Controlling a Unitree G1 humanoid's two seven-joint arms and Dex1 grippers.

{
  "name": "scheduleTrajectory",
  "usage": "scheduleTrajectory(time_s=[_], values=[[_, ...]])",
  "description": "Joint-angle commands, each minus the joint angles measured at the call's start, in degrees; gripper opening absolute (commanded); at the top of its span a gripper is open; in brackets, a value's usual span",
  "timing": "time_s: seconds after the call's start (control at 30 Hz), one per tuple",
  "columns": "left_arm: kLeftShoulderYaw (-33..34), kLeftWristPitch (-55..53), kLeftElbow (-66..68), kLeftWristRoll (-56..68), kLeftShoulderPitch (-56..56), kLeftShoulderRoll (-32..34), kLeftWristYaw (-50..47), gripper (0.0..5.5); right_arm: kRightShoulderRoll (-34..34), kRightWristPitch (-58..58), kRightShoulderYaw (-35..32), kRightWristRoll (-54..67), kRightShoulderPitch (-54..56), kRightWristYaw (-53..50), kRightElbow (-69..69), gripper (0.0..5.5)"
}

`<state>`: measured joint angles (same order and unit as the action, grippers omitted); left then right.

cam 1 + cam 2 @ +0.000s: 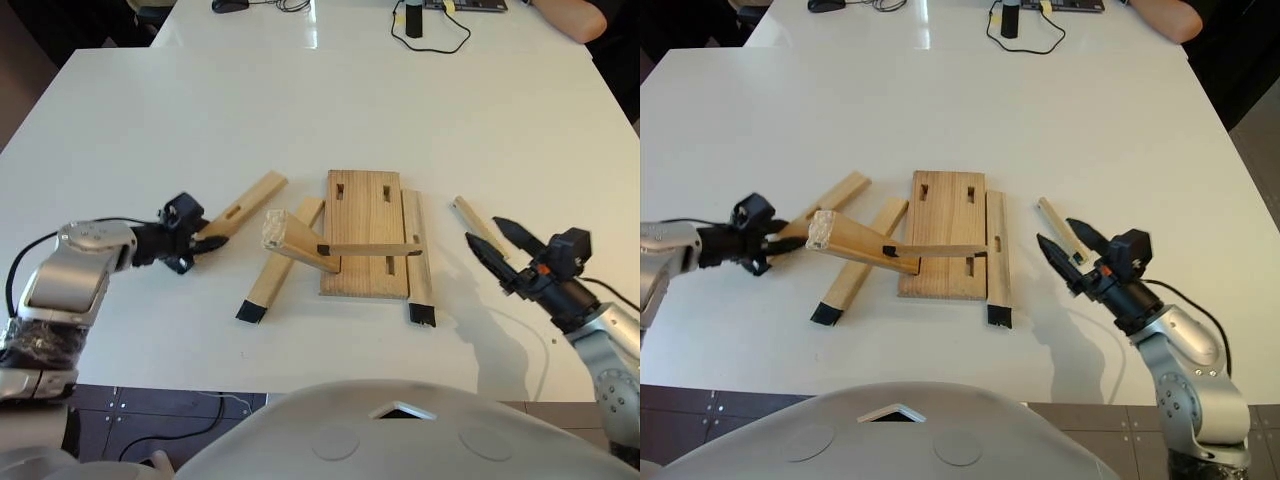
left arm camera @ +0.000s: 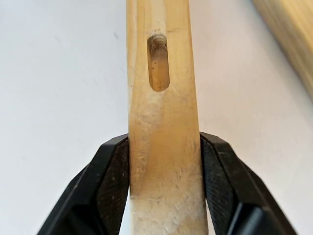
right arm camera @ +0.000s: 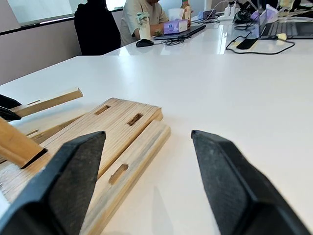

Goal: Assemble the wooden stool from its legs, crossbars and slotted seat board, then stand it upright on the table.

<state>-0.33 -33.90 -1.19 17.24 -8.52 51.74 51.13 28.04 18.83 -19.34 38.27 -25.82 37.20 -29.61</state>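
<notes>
Wood parts lie mid-table (image 1: 400, 120), nearer my edge than the far one. Left gripper (image 1: 210, 239) is pinching the near end of a slotted leg (image 1: 250, 203), fingers (image 2: 113, 188) pressed on both its sides. That leg lies angled, left of the seat board (image 1: 365, 215).

Right gripper (image 1: 1056, 232) is spread wide, low over the table right of the board. A short thin stick (image 1: 1048, 212) lies on the table below its tips.

In the way: a tilted leg (image 1: 305, 247) with a crossbar (image 1: 380, 249) reaches over the board. A black-tipped leg (image 1: 283, 258) lies under it. Another leg (image 1: 420, 270) lies against the board's right edge. Both black tips point toward my table edge.

A broad stretch of tabletop runs to the far edge, where a mouse (image 1: 230, 6) and a cable (image 1: 430, 35) sit.
</notes>
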Motion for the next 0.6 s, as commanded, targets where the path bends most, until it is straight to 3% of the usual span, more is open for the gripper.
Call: scheduleTrajectory(time_s=[0.03, 0.13, 0.3, 0.5, 0.6], values=[[5.71, -1.54, -2.97, 7.78, -10.35, -3.48, 1.08, 2.00, 3.59, 3.18, -6.58, 9.54, 7.81, -0.80, -0.93, 3.23], [11.08, -8.24, -9.28, 21.66, -18.45, -6.97, 2.34, 2.00, 7.60, 6.71, -8.08, 19.13, 17.03, -1.72, -3.53, 3.23], [14.28, -15.12, -15.67, 41.78, -28.09, -10.84, 5.48, 2.00, 10.82, 12.94, 0.04, 28.87, 34.65, -2.68, -4.99, 3.23], [11.06, -15.21, -20.51, 46.20, -28.49, -9.98, 11.86, 2.00, 13.16, 19.39, 5.10, 39.68, 45.08, -0.45, -4.19, 4.03], [9.51, -14.07, -20.42, 44.55, -28.11, -9.55, 13.84, 2.00, 13.71, 21.12, 7.23, 41.53, 48.26, 0.60, -4.99, 4.07]])
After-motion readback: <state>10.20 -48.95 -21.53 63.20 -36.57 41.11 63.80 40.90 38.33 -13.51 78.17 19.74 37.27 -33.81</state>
